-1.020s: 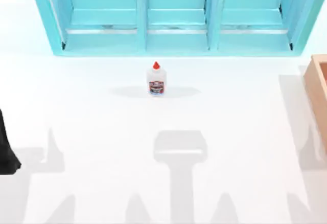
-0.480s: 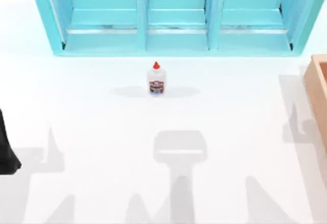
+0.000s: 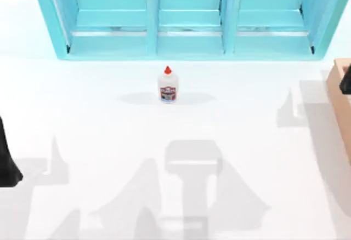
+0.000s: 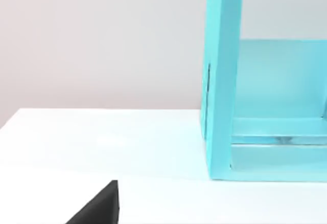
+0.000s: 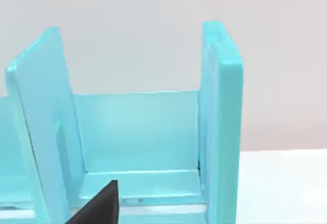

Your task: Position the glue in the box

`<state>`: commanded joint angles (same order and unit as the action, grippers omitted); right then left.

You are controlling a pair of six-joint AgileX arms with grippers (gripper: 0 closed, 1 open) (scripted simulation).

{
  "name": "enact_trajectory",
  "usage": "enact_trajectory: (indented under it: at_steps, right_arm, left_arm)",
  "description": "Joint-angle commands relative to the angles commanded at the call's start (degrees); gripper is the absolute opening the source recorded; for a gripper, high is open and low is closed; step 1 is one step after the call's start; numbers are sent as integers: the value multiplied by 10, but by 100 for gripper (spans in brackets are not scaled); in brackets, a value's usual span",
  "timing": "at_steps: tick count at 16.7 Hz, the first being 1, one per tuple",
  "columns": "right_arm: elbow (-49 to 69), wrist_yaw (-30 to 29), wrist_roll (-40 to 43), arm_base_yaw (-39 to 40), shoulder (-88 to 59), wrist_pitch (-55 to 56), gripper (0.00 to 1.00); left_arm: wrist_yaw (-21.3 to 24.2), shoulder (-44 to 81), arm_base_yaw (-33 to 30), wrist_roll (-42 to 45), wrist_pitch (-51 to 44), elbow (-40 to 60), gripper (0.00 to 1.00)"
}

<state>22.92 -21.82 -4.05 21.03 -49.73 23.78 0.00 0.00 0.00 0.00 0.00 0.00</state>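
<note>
Glue point(image 3: 168, 86): white squeeze bottle (pointed red cap).

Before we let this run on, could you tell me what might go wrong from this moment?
The glue stands upright and narrow on the table, so a sideways nudge from a gripper could tip it. It stands close in front of the turquoise shelf unit, which an approaching arm might clip. The box lies at the table's right edge, a long carry.
</note>
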Motion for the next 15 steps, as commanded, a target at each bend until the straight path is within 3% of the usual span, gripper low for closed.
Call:
enact_trajectory:
  at_steps: [15]
  right_arm:
    - [183, -180, -28, 176, -419, 190, 100]
  left_arm:
    - [0, 0, 0, 0, 0, 0, 100]
